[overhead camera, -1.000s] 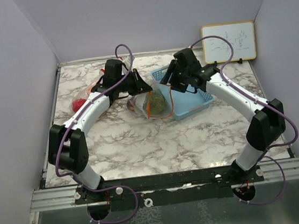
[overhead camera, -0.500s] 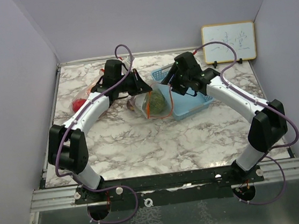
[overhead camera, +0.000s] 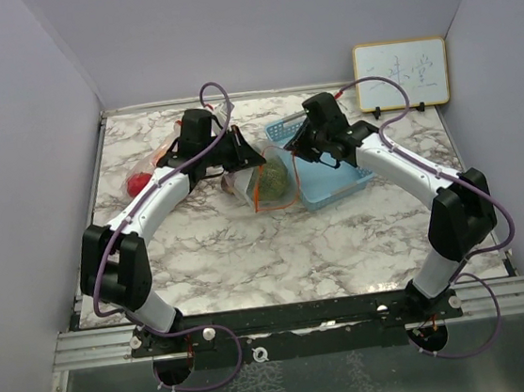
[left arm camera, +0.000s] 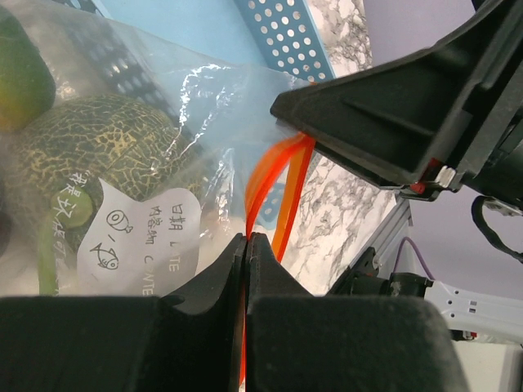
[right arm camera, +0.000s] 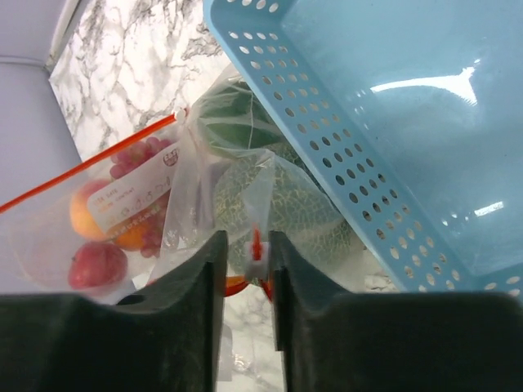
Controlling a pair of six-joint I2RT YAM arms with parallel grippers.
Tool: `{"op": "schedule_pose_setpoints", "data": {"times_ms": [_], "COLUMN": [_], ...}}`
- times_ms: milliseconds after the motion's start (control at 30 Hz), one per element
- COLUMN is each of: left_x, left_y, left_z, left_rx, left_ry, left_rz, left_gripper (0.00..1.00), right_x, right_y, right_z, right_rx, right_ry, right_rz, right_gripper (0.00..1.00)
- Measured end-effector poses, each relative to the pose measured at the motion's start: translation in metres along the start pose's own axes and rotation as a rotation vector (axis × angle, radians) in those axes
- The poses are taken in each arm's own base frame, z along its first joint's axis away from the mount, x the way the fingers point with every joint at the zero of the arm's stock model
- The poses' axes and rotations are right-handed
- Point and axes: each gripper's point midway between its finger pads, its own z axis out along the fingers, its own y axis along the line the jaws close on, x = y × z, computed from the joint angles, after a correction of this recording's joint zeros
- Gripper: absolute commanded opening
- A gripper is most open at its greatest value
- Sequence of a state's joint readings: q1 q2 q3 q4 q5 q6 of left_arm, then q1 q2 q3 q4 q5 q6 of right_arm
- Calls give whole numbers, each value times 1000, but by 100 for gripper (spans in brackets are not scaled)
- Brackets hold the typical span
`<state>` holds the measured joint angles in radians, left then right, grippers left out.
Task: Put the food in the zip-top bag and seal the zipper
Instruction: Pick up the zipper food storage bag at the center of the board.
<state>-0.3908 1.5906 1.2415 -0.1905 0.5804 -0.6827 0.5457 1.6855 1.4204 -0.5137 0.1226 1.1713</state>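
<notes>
Marbled tabletop (overhead camera: 250,254) carries the zip-top bag (overhead camera: 265,184) just beside the blue basket (right arm camera: 392,122), with the melon (left arm camera: 98,155) and smaller fruit (right arm camera: 96,265) already inside. Clamped tight, the left pincer (left arm camera: 248,245) holds the orange zipper strip (left arm camera: 274,188). Over the last second the right pincer (right arm camera: 249,245) has narrowed around the strip's far end; whether it truly bites is unclear. Sealing looks about to begin.

The left arm (overhead camera: 154,201) and right arm (overhead camera: 401,166) have white shells over black joints and black wrists, each with a purple cable (overhead camera: 212,84) looped along it.
</notes>
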Motion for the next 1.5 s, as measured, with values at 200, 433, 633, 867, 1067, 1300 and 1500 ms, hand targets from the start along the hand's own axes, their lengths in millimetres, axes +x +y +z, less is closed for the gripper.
{"op": "schedule_pose_setpoints", "data": {"times_ms": [200,433,633,867,1067,1300,1500], "left_x": [2,-11,-38,-67,-54,-53,-57], "left_y": [0,-21,-43,-40,-23,-57,-82], "left_z": [1,-14,-65,-133,-138,-126,-120], "left_rx": [1,28,-39,-236,-259,-57,75], "left_ry": [5,26,-83,-252,-297,-378,-431], "left_rz": [0,166,445,828,1069,1207,1249], "left_gripper": [0,91,99,99,98,97,97], "right_x": [5,-15,-36,-22,-7,30,48], "right_y": [-2,16,63,101,140,138,127], "right_z": [3,-5,-25,-55,-98,-125,-137], "right_rx": [-21,-78,-261,-518,-796,-1026,-1133], "right_ry": [18,-43,-84,23,118,340,452], "right_rz": [-47,-236,-420,-628,-794,-860,-910], "right_gripper": [2,2,2,2,2,2,2]}}
